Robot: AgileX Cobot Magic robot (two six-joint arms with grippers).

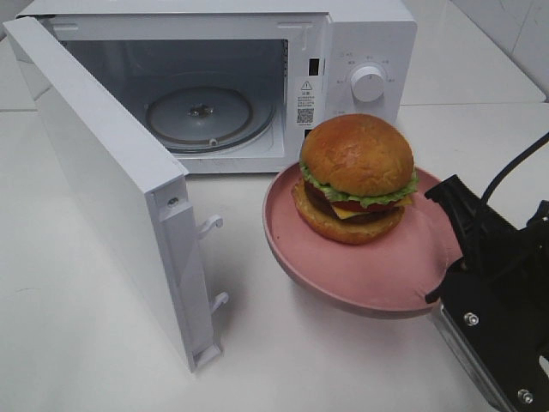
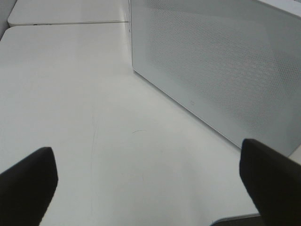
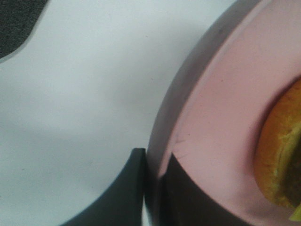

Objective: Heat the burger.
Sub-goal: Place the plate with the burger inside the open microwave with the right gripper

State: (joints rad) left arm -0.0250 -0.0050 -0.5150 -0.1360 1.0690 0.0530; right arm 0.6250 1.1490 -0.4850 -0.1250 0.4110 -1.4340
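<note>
**Right gripper pinching pink plate rim; burger before open microwave**

The smooth round plate's thin rim is clamped between two dark fingers. The burger, with glossy domed bun, ruffled lettuce and dark patty, is seated at the plate's middle, toward the tabletop's right edge, just before the white microwave's control panel. The door is swung wide and the round glass turntable is exposed. The right arm is angled in low from the front right corner. The left gripper is held spread over the white tabletop beside the door's dotted panel.
</note>
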